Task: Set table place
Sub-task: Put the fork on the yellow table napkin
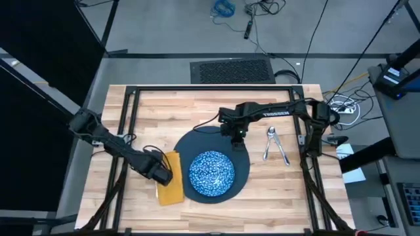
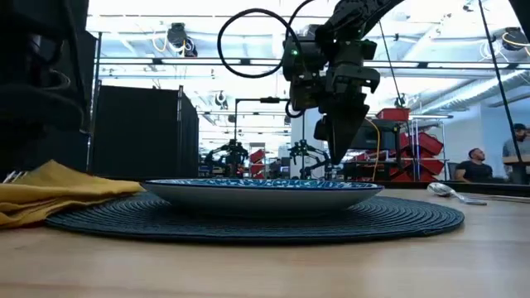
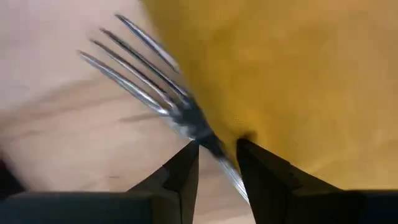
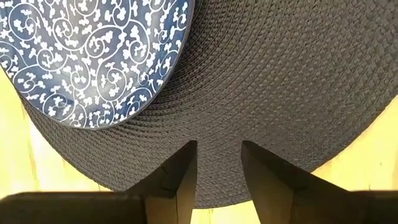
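Nearest in the low view, the dark woven mat (image 2: 248, 219) carries the blue-patterned dish (image 1: 211, 173) mid-tabletop (image 1: 275, 203), with the yellow napkin (image 1: 170, 183) at its left. Left gripper (image 3: 216, 152) is parted over the fork (image 3: 149, 81) beside the napkin. Right gripper (image 4: 217, 152) hovers over the mat's far edge, fingers narrowly parted and empty; spoon (image 1: 270, 141) and knife (image 1: 281, 152) lie right.

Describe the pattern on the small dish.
The dish is deep blue with white scrolling vines and small leaves, clearest in the right wrist view.

Patterned dish (image 1: 211, 174) on dark round mat (image 1: 243, 164), yellow napkin (image 1: 171, 187) beside
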